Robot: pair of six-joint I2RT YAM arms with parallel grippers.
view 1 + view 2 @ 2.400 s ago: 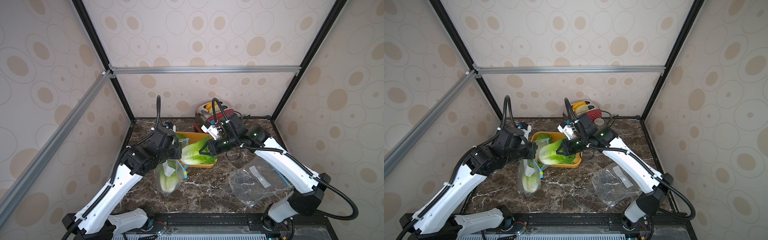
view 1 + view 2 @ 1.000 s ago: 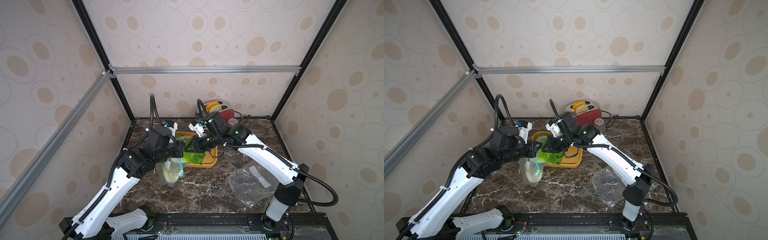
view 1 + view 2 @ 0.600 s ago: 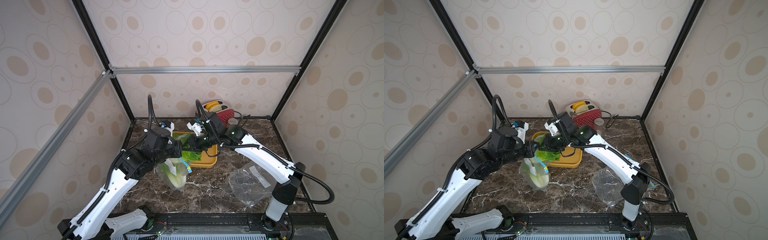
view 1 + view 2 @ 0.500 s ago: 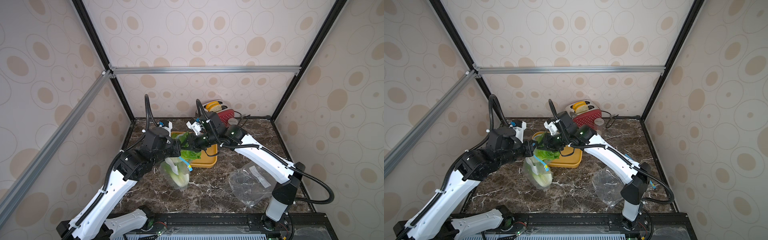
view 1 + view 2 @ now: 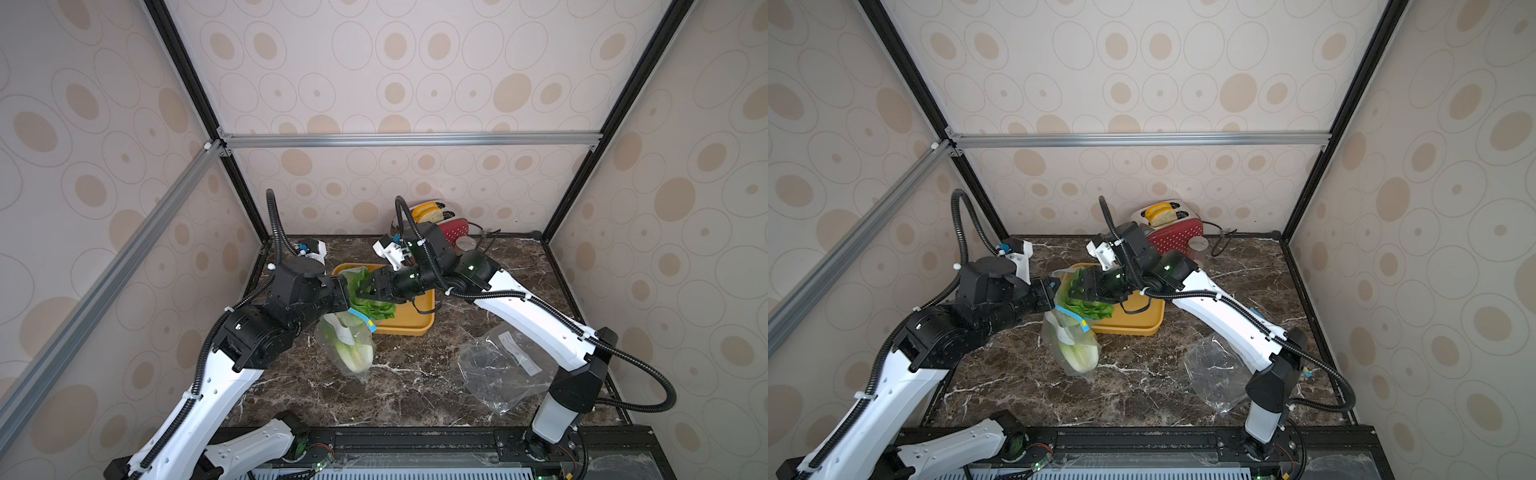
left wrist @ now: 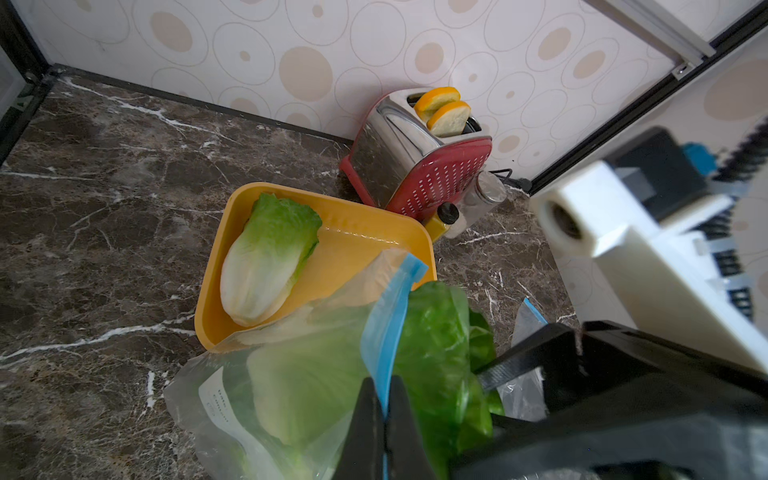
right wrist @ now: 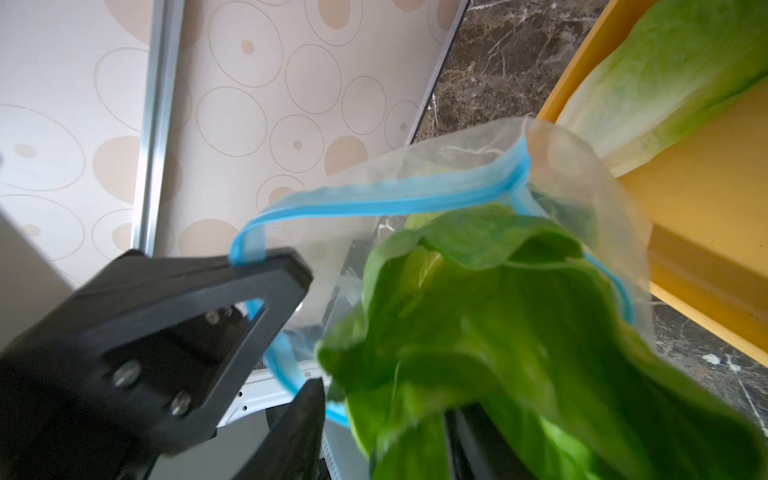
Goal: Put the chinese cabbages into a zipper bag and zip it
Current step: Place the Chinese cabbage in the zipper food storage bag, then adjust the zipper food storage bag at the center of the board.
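A clear zipper bag (image 5: pixel 349 349) (image 5: pixel 1073 345) with a blue zip strip hangs open just left of the yellow tray (image 5: pixel 415 320) (image 6: pixel 357 232). My left gripper (image 6: pixel 384 399) (image 5: pixel 1052 297) is shut on its blue rim. One of the chinese cabbages (image 5: pixel 353 359) lies in the bag's bottom. Another (image 5: pixel 372 305) (image 7: pixel 478 332) stands in the bag's mouth, green leaves sticking out. My right gripper (image 7: pixel 378 415) (image 5: pixel 365 291) is open, its fingers either side of those leaves. The last cabbage (image 6: pixel 266 257) lies in the tray.
A red and silver toaster (image 5: pixel 440 224) (image 6: pixel 424 158) with bread slices stands at the back wall, a small glass jar (image 6: pixel 486 193) beside it. Another empty clear bag (image 5: pixel 498 370) lies crumpled at the right, by the right arm's base. The floor is dark marble.
My right gripper carried a cabbage from over the tray into the bag's mouth, and its jaws have parted. The left arm drew back a little, tilting the bag.
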